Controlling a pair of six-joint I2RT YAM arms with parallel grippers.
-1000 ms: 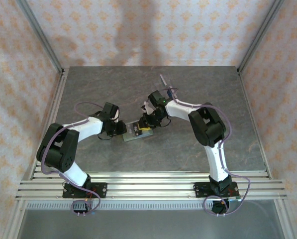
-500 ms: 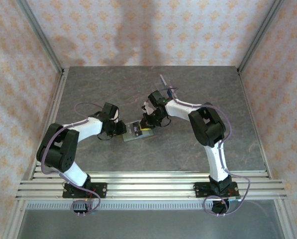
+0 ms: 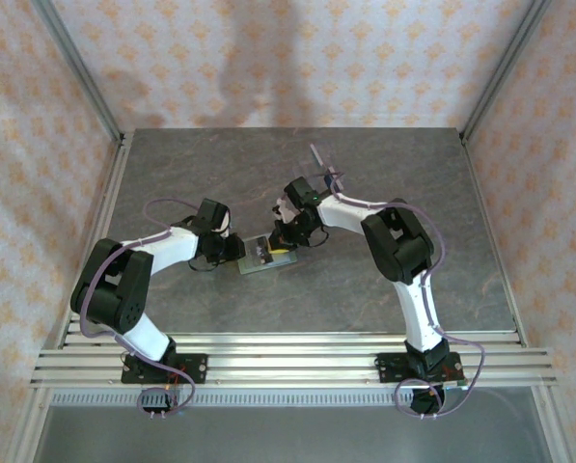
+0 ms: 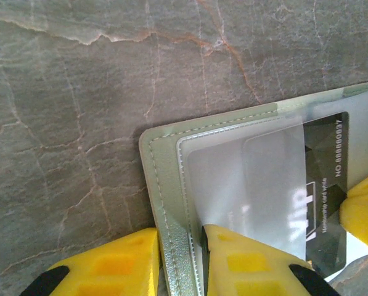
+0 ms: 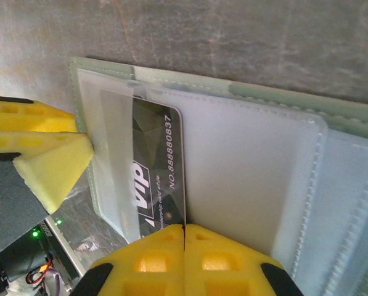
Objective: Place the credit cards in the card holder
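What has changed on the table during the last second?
The right gripper has closed on the dark card, partly inside the card holder, and its arm shifted slightly left. The left gripper still straddles the holder's edge; the holder has not moved.

We record a dark grey, stone-patterned tabletop (image 3: pixel 220 174). In the close left wrist view it shows pale and rust-coloured veins. It is enclosed on three sides: a back wall (image 3: pixel 413 58), a left wall (image 3: pixel 27 193) and a right wall (image 3: pixel 558 193), all papered in pale pink-cream with a repeating orange floral motif. Slanting aluminium posts (image 3: pixel 75 72) stand at the two far corners. Ribbed aluminium rails (image 3: pixel 297 352) run across the near edge, with a plain grey surface (image 3: pixel 288 434) below them. Lighting is even and diffuse. A broad soft shadow (image 3: pixel 259 58) lies on the back wall.
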